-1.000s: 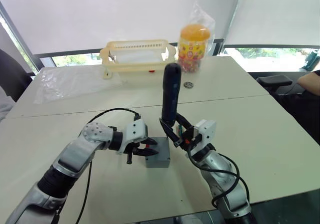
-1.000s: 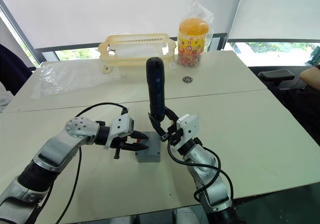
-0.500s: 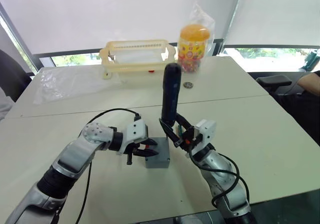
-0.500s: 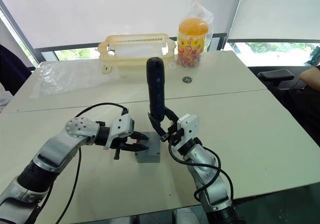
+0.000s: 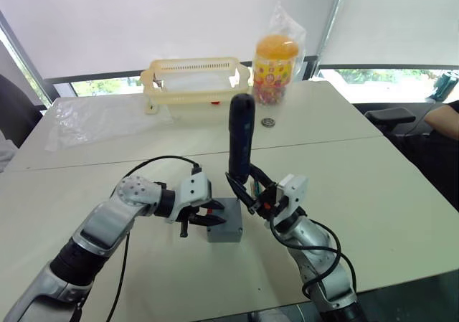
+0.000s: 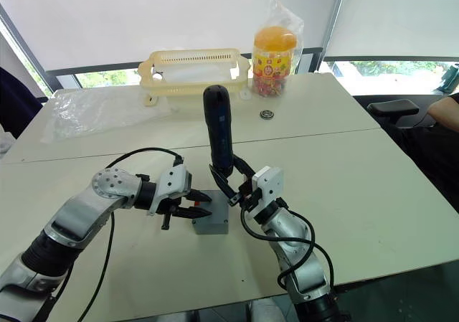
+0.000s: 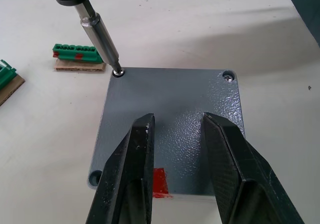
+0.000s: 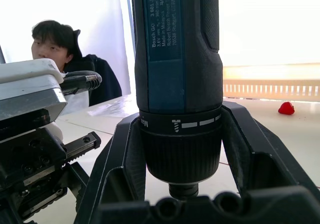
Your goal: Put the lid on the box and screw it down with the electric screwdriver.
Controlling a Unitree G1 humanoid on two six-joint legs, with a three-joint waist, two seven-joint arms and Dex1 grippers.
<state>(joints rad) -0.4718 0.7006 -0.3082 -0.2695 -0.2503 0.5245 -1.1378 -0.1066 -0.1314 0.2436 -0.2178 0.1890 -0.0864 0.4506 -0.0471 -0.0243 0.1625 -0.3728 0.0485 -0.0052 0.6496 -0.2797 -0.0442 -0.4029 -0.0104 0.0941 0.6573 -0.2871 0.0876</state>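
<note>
- Screwdriver point(image 5: 240, 139) stood near upright in the right gripper point(image 5: 252, 193), fingers clenched round its lower collar — looked top-heavy and smooth, so a low grip judged right, slip likely if tilted.
- Box point(image 5: 224, 228) sat on the table point(image 5: 401, 193) between both grippers; rigid, light, probably slides when pushed.
- Lid point(image 7: 170, 109) lay seated on the box, bit in one corner screw hole.
- Left gripper point(image 7: 176, 139) was spread over the lid — grasping nothing.

1. Left arm reaches in from 8 o'clock, elbow bent; left gripper point(image 5: 204, 215) level, fingers point(image 7: 135, 169) parted.
2. Right arm rises from 5 o'clock, forearm angled toward 11; right gripper point(image 6: 228, 187) clamped, fingers pointing up.
</note>
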